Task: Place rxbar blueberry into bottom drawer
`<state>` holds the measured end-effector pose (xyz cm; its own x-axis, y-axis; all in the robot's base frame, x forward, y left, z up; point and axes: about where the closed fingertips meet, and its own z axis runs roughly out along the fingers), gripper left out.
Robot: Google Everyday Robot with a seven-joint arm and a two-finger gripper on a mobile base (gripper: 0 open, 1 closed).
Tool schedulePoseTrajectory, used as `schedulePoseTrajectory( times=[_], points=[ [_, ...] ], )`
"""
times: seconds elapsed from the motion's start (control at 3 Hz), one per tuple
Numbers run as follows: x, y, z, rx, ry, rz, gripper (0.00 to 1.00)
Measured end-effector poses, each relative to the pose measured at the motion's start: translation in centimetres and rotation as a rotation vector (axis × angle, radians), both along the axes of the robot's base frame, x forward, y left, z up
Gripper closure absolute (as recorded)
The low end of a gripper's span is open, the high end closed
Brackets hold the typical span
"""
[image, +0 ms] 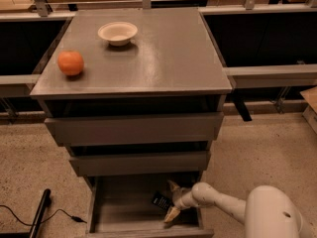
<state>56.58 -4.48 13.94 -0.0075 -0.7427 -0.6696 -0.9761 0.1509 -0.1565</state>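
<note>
The rxbar blueberry [160,200] was seen inside the bottom drawer [124,217], at the tips of the tool [171,201], whose fingers were spread. It was judged light, thin and slippery-wrapped, best pinched across its flat faces. Nothing else was seen there; the bowl [117,32] on the worktop [168,58] looked empty.

rxbar blueberry [161,201]: small flat dark bar with pale print, tilted, inside the bottom drawer [124,217], right of centre. Drawer is the lowest of three, pulled out, a plain grey box. Pincer [172,200] is inside the drawer just right of the bar, fingers spread; contact unclear.
</note>
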Motion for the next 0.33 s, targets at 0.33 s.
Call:
schedulePoseTrajectory(
  times=[0.33],
  points=[
    [0.00,0.00,0.00,0.000,0.000,0.000,0.00]
  ],
)
